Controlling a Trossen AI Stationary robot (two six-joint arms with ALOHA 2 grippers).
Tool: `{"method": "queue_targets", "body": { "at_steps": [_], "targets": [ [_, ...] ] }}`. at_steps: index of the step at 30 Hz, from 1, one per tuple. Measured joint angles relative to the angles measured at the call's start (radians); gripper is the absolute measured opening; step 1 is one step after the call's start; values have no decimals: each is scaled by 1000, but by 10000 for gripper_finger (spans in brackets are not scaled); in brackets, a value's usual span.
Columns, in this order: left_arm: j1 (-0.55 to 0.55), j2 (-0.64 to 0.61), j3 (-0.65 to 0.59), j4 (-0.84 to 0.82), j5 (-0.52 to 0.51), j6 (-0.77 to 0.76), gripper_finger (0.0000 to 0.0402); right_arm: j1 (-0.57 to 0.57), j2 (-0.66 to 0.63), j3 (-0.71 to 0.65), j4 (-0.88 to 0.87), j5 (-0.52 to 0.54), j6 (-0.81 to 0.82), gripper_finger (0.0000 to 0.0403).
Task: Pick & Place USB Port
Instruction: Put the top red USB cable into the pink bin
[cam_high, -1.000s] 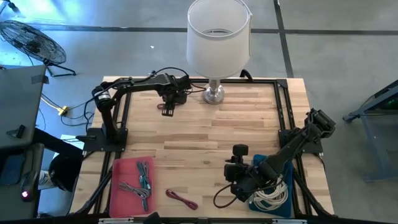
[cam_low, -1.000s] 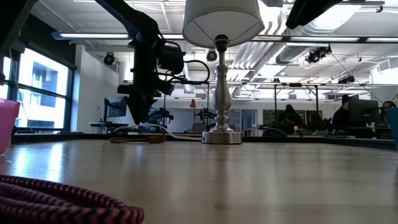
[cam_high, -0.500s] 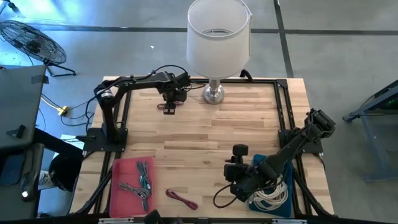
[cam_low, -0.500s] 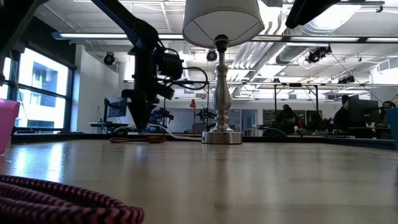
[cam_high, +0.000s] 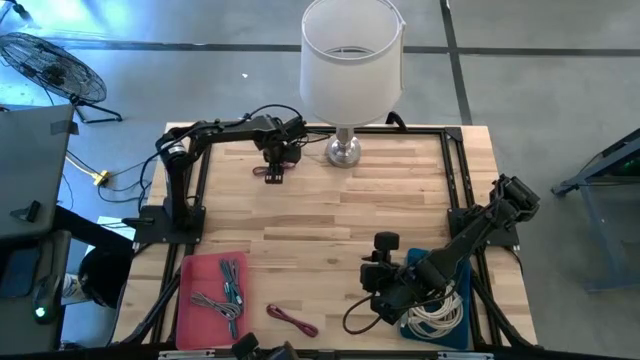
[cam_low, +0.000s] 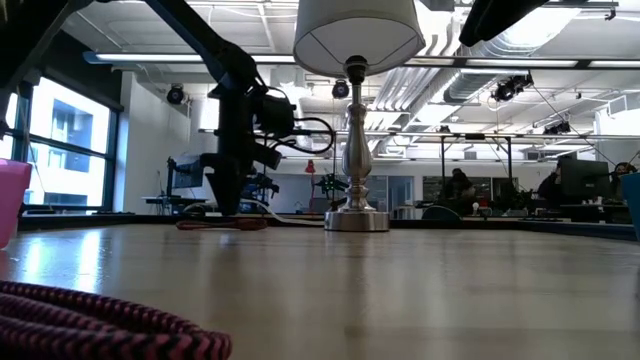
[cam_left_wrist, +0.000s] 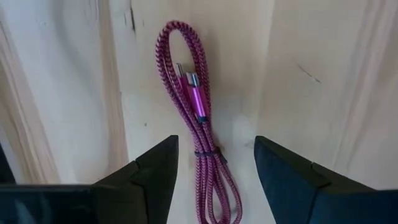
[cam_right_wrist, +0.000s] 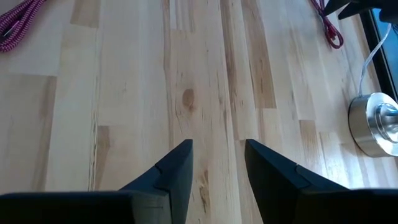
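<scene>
Magenta cable (cam_left_wrist: 199, 118) tail beyond left wrist view's edge

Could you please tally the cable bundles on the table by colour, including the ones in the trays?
Magenta braided cables: 2, one under the left gripper near the lamp at, one loose at the near edge.
Grey cables: 2 bunches in the pink tray at.
White cables: 1 coil beside the right gripper.
Total: 5.

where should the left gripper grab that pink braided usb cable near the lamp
Best at the tie band, where the strands of the pink cable bunch tightest, coming straight down from above. It lies flat on the table, folded into a long narrow loop, and the open left gripper already straddles it, so closing across the width should catch every strand.
</scene>
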Motion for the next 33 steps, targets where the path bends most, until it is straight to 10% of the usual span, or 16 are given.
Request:
{"method": "queue_targets", "body": {
  "at_steps": [16,24,33],
  "targets": [
    [25,103,5,-12,3,-13,202,1,0,0,0,-4,8,138],
    [26,112,3,-27,-8,-27,29,1,0,0,0,-2,12,138],
    [3,98,1,-102,25,-93,9,3,0,0,1,-7,38,138]
  ]
}}
